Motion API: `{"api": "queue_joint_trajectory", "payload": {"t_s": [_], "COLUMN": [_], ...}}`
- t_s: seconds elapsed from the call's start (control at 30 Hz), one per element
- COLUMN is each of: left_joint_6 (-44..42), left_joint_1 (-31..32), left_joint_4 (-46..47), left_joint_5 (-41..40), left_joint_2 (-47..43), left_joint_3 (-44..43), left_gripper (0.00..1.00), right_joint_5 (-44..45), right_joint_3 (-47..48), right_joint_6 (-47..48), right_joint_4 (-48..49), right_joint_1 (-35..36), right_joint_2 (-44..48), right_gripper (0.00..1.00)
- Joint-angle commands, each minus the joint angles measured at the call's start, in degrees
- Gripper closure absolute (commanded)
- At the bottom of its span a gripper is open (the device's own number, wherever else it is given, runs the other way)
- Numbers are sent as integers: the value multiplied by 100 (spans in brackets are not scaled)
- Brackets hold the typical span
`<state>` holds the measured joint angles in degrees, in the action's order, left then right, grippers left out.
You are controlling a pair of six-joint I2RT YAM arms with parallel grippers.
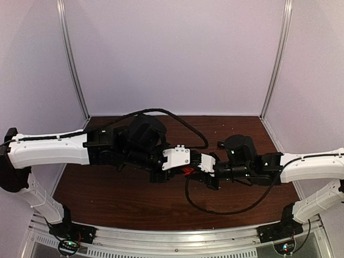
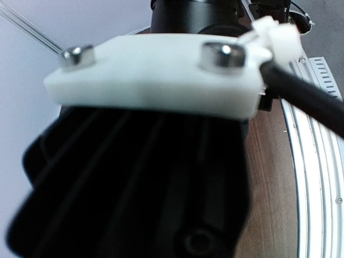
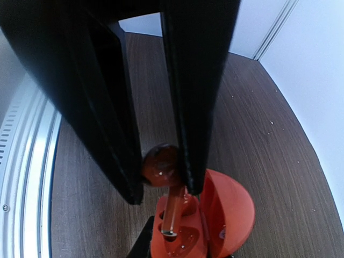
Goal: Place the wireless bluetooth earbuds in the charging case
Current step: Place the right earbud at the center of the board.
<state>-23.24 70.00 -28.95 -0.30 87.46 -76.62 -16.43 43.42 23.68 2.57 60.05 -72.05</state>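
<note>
**Red earbud (image 3: 160, 164) poised over the open case (image 3: 183, 234)**

Red and glossy, the earbud has its round head clamped between the two black fingers of the left tool (image 3: 164, 188), which are pressed together on it. Its stem hangs straight down, with the tip at or just inside a well of the case below. How deep it sits cannot be told.

The case is red too, with its lid (image 3: 231, 212) swung open to the right. It seems to be held up off the dark wooden worktop (image 3: 258, 134) rather than resting on it. A black part at its lower left edge is probably a finger of the right tool (image 1: 177, 171). That tool is closed and meets the left one at the red speck in the top view, so I judge it is pinching the case. The left tool's camera shows only the right tool's white mount (image 2: 156, 70) and black body. The red earbud cannot be made out there.

The earbud should be light, hard and slick, and a rounded head between flat pads may roll or squirt out. It is best held across the head, leaving the stem free to guide. The case is light and rigid and is best gripped by its base, not the loose lid.
</note>
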Motion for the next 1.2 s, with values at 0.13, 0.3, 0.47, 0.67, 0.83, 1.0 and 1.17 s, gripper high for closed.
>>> {"api": "queue_joint_trajectory", "payload": {"t_s": [0.13, 0.3, 0.47, 0.67, 0.83, 1.0, 1.17], "left_joint_6": [217, 438, 920, 1676, 1674, 1503, 1585], "left_joint_1": [21, -110, -450, -770, -896, -1076, -1076], "left_joint_4": [249, 566, 777, 790, 1025, 1487, 2571], "left_joint_5": [-259, 219, 840, 1352, 1415, 1319, 1119], "left_joint_2": [-17, -330, -726, -768, -957, -909, -500], "left_joint_3": [-119, 90, 349, 341, 882, 2024, 2787], "left_gripper": [90, 90, 90, 91, 92, 92, 92], "right_joint_5": [66, 383, 1351, 2018, 1917, 1303, 1057], "right_joint_3": [139, -67, -573, -1063, -905, -962, -1105], "right_joint_6": [-91, -206, -405, 5, -392, -1084, -1318], "right_joint_4": [61, 274, 1266, 2300, 2228, 2078, 2074], "right_joint_1": [43, 42, 33, 27, -145, -557, -710], "right_joint_2": [-1, 43, 468, 926, 927, 1186, 1374], "right_gripper": [100, 100, 100, 100, 100, 100, 100]}}
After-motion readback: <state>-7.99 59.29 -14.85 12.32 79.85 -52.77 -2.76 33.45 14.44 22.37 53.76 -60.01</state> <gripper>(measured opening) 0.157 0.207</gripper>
